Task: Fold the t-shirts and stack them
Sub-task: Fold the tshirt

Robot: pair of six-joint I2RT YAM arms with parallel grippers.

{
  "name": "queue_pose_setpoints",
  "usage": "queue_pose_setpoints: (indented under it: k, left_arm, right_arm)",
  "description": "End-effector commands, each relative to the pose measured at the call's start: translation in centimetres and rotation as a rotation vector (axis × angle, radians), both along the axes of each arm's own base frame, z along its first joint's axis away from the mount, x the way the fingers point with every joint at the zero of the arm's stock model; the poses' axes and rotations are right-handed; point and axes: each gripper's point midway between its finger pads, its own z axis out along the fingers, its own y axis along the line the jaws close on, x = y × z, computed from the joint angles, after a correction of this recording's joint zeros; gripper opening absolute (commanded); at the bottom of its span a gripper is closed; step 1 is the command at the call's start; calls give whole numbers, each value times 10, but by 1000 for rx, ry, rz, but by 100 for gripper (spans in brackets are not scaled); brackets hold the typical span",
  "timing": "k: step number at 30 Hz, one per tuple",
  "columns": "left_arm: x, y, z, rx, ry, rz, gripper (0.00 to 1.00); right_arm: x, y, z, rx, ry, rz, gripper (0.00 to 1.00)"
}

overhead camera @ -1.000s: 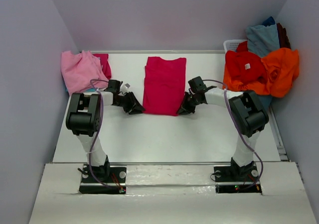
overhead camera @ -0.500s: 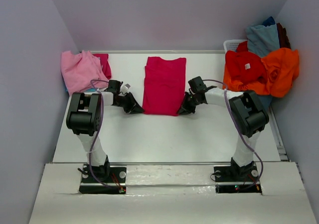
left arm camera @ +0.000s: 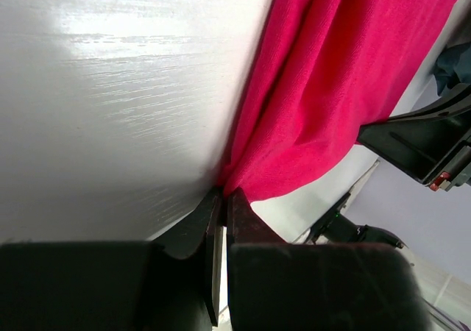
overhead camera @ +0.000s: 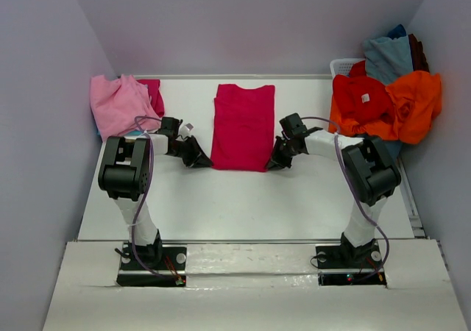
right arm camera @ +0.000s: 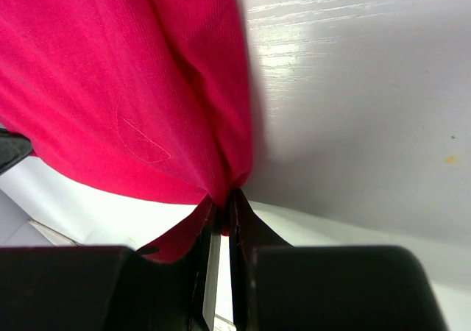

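On the white counter [overhead camera: 243, 206], the left pincer [overhead camera: 200, 158] has just clenched on the near-left corner of the crimson t-shirt [overhead camera: 243, 125] lying at the centre. The right pincer [overhead camera: 278, 157] already pinches its near-right corner. With both held, folding can likely start.

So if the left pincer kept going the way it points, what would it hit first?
The crimson t-shirt whose corner the left pincer grips; beyond that, probably the right pincer.

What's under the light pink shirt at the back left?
A darker magenta shirt pokes out from under the pink shirt on its right side. Anything else beneath is hidden by the pink cloth.
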Motion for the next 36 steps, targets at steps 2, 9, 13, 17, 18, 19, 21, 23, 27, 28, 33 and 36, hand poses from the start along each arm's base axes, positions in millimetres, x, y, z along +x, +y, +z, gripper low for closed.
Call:
queue_pose_setpoints:
  k: [2,9,13,17,18,19,21,23,27,28,33,36]
  left_arm:
    - [-17,27,-39,193,63,5,5]
    - [-21,28,-33,197,54,-4,6]
    - [-25,28,-27,191,49,-16,5]
    - [-32,27,-20,184,51,-33,6]
    - [-33,27,-19,183,51,-36,6]
    - [-35,28,-16,186,44,-45,6]
    - [-39,29,-12,187,47,-57,6]
    - [-45,30,-8,192,43,-74,6]
    - [-58,20,0,192,29,-115,6]
    - [-64,15,2,191,24,-137,6]
    - [-84,1,7,197,16,-189,6]
    - [-95,-3,9,212,13,-210,6]
  right_arm:
    - [-2,-16,1,-54,-10,-19,13]
    - [-2,-15,-2,-57,-3,-12,13]
    - [-2,-14,-3,-54,0,-9,13]
    - [-4,-13,-2,-43,6,2,13]
    - [-4,-13,-2,-43,6,5,13]
    - [-4,-13,-1,-44,2,10,13]
    - [-7,-14,0,-47,6,21,13]
    - [-11,-14,1,-47,11,38,13]
    - [-20,-12,6,-21,21,84,13]
    - [-26,-9,7,-19,29,114,13]
    - [-42,-1,20,-29,25,208,13]
    - [-52,1,29,-39,21,241,13]
